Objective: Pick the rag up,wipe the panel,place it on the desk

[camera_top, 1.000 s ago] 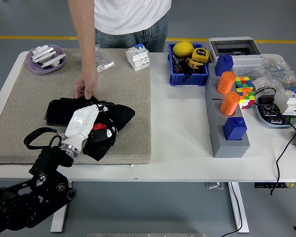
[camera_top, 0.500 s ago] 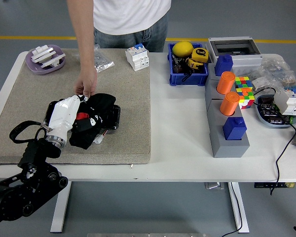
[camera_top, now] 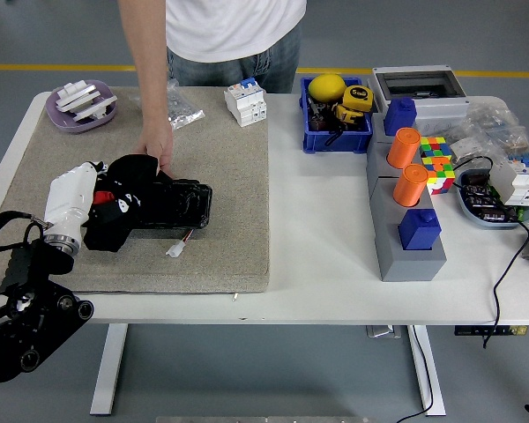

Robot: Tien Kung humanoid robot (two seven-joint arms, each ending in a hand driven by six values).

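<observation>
One black rag (camera_top: 122,204), soft, limp, best pinched at a bunched fold, gripped seemingly by the left hand (camera_top: 75,198) at the dark panel's (camera_top: 172,204) left end, a person's hand (camera_top: 159,150) steadying.

From my feed I can read no text anywhere. The yellow tape measure (camera_top: 357,98) in the blue bin (camera_top: 337,139) carries a dark round label, too small to make out. The white breaker (camera_top: 246,101) has markings on its face, equally illegible. The black rag (camera_top: 123,207) shows white and red print, unreadable.
</observation>
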